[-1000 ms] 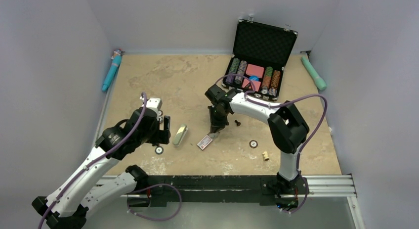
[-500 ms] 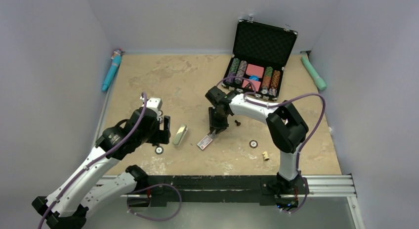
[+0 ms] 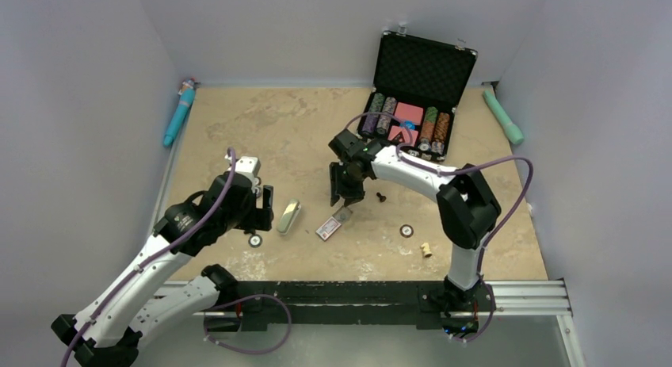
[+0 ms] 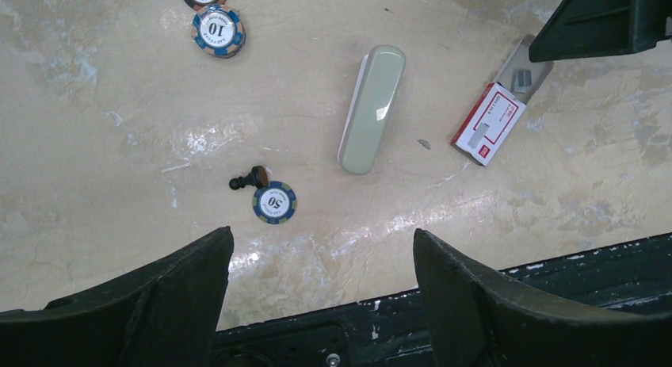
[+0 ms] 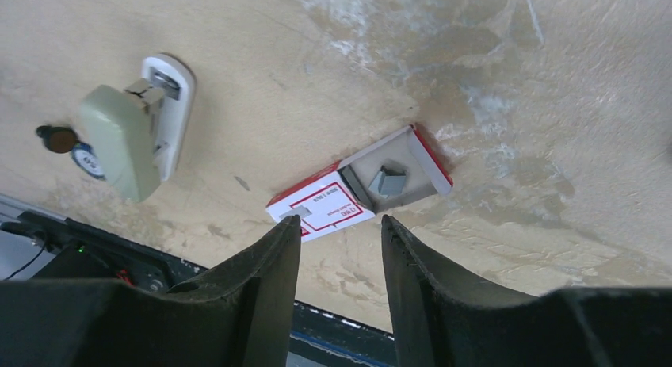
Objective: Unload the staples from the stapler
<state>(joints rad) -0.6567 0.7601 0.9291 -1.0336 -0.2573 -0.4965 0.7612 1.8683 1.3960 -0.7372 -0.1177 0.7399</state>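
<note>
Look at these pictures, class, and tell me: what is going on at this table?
The right gripper hangs open just above a red-and-white staple box, whose slid-out tray holds a small block of staples. The stapler lies on the table, apart from both grippers. The left gripper hovers open near it, holding nothing.

White arms (image 3: 412, 170), blk joints (image 3: 463, 208), purple cables (image 3: 530, 179); left tool (image 4: 321, 238), right tool (image 5: 339, 226) blk

Open chip case (image 3: 428, 70), red-labelled box (image 4: 489, 123), loose chips (image 4: 275, 203)
</note>
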